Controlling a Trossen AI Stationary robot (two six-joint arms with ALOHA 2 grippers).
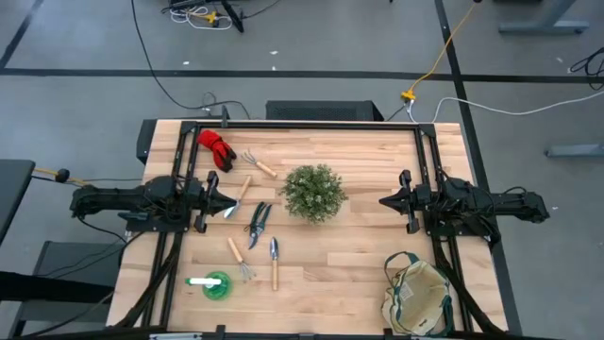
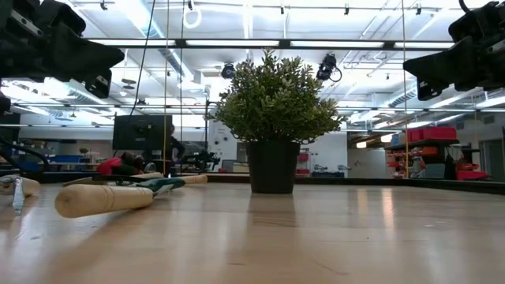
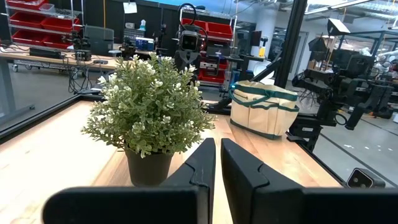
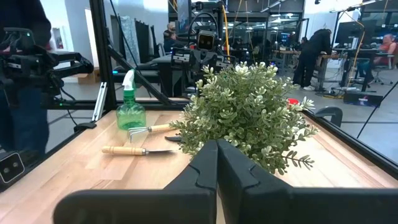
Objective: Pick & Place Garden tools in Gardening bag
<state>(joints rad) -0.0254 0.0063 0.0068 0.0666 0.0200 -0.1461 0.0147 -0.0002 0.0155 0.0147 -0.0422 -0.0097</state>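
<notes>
The garden tools lie on the table's left half: red gloves, a small rake, a trowel, dark-handled shears, a fork, a second trowel and a green spray bottle standing upright. The beige gardening bag stands at the near right corner. My left gripper hovers level at the left side, shut but for a thin slit, holding nothing. At the right side my right gripper is level too, shut and empty.
A bushy potted plant stands mid-table between the two grippers. Black frame rails run along the far edge and both sides. Bare wood lies between the plant and the bag, and along the near edge.
</notes>
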